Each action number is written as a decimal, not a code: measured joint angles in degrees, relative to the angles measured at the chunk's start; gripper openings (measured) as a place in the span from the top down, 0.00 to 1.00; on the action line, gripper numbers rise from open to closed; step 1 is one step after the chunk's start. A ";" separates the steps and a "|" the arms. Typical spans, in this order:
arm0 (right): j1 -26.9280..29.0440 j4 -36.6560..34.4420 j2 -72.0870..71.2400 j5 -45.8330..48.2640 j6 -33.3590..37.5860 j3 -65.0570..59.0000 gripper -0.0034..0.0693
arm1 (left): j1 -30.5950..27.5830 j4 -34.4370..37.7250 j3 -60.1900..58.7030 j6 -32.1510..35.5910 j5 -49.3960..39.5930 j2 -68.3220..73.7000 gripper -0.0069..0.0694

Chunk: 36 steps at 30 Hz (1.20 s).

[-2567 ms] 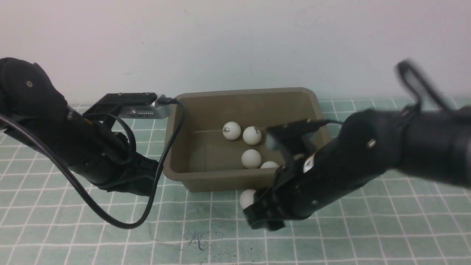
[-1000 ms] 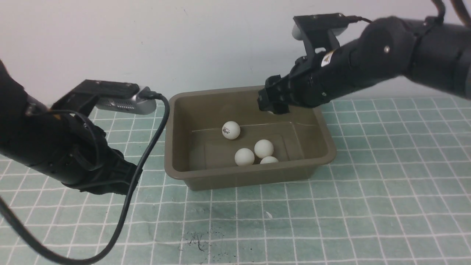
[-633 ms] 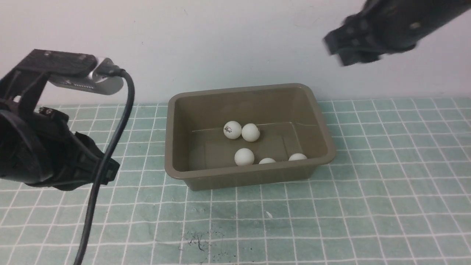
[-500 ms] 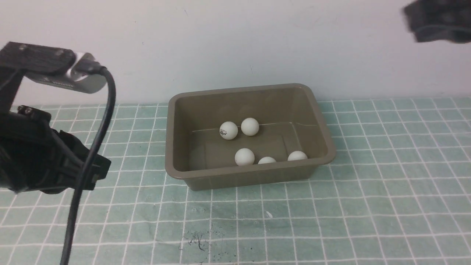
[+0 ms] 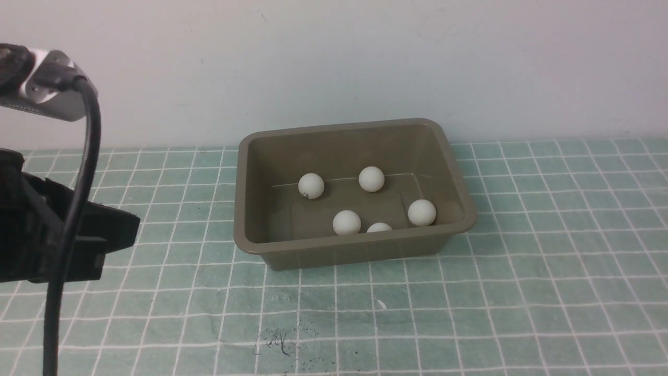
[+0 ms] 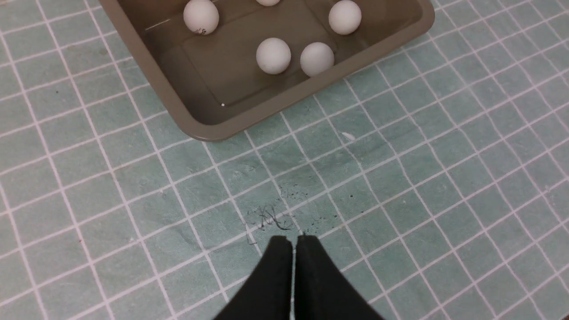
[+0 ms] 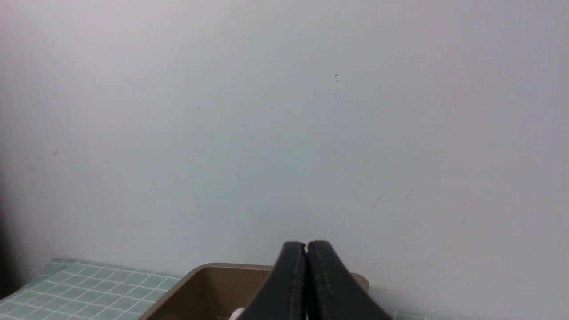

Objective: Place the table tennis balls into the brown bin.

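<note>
The brown bin [image 5: 245, 245] stands at the middle back of the mat, also in the left wrist view as the bin [image 6: 151, 84]. Inside it lie several white table tennis balls: one with a dark logo [image 5: 311, 186], one near the back wall [image 5: 371, 178], one at the right [image 5: 421, 212], and two near the front wall [image 5: 346, 222] [image 5: 379, 227]. My left gripper [image 6: 293, 241] is shut and empty above the mat, well in front of the bin. My right gripper [image 7: 306, 246] is shut, raised high, facing the wall, outside the front view.
A green mat with a white grid [image 5: 469, 313] covers the table. Dark scribble marks [image 5: 279, 342] lie in front of the bin. My left arm [image 5: 47, 245] and its cable [image 5: 78, 183] fill the left edge. A plain white wall [image 5: 334, 62] rises behind.
My right arm carried the last ball from the mat over the bin, let it go, then rose out of the front view. The balls rolled apart. My left arm drew back leftward.
</note>
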<state>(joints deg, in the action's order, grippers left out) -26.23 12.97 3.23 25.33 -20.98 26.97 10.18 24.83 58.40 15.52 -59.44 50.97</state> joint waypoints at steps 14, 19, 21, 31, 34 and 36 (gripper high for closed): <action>0.00 1.22 -3.98 -2.97 -3.47 -5.20 0.97 | 0.00 -6.52 -0.19 -7.48 5.02 -21.76 0.92; 0.00 1.24 -3.98 -2.92 -3.47 -5.20 0.97 | 0.00 -7.65 -0.08 -7.50 4.65 -27.86 0.92; 0.00 1.29 -3.98 -2.86 -3.47 -5.20 0.97 | 0.00 -7.66 -0.08 -7.50 4.29 -28.64 0.92; 0.00 1.39 -3.98 -2.75 -3.47 -5.20 0.97 | 0.00 -7.73 -0.08 -7.08 4.23 -29.19 0.92; 0.00 1.39 -3.98 -2.70 -3.47 -5.20 0.97 | 0.00 -7.85 -0.91 -5.76 5.20 -29.19 0.92; 0.00 1.39 -3.98 -2.70 -3.47 -5.20 0.97 | 0.00 -8.83 -2.78 -5.23 7.32 -29.41 0.92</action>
<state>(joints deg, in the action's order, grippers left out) -26.23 14.36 -0.74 22.63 -24.44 21.76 10.18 16.00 55.62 10.28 -52.12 21.56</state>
